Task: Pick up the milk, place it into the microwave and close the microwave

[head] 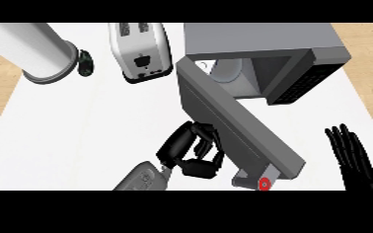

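White milk [227, 71] sits inside microwave [291, 54]: placed. My left hand [193, 148], curled, grasping nothing, presses the open door [233, 123]; closing remains. Right hand [350, 150] relaxed beside microwave.

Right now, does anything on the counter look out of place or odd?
Nothing spilled or damaged. The microwave door hangs wide open, with a pale carton-like thing, probably the milk, already inside. The left hand is beside the door, fingers curled; the right hand rests open at the right edge.
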Available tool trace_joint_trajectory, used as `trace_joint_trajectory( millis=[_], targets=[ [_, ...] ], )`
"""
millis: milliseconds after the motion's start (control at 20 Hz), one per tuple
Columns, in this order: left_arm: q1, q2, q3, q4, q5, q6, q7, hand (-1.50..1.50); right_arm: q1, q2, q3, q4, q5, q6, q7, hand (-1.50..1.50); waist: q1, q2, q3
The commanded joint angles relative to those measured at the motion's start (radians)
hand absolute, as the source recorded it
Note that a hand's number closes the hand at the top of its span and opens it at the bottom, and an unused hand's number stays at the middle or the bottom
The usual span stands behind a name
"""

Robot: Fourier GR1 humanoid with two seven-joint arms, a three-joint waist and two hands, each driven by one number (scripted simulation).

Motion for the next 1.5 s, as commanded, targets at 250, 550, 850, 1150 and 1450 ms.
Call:
trace_joint_trajectory(
  millis=[250, 550, 850, 1150, 1450],
  targets=[
    [-0.188, -0.004, -0.198, 0.235, 0.301, 0.199, -0.073, 1.50, 0.065, -0.051, 0.000, -0.256, -0.143, 0.104, 0.135, -1.50, -0.045, 0.012, -0.002],
    [-0.263, -0.003, -0.259, 0.240, 0.440, 0.263, -0.126, 1.50, 0.055, -0.038, 0.041, -0.340, -0.179, 0.107, 0.209, -1.50, -0.082, 0.021, -0.003],
    [-0.328, -0.003, -0.269, 0.203, 0.562, 0.368, -0.141, 1.50, 0.023, -0.095, 0.036, -0.401, -0.212, 0.136, 0.272, -1.50, -0.129, 0.028, -0.005],
    [-0.341, -0.004, -0.239, 0.202, 0.669, 0.536, -0.184, 1.50, -0.031, -0.143, -0.001, -0.417, -0.236, 0.134, 0.311, -1.50, -0.145, 0.037, -0.005],
    [-0.470, -0.004, -0.225, 0.242, 0.764, 0.603, -0.129, -1.50, -0.071, -0.175, -0.032, -0.421, -0.288, 0.148, 0.327, -1.50, -0.185, 0.043, -0.002]
  ],
)
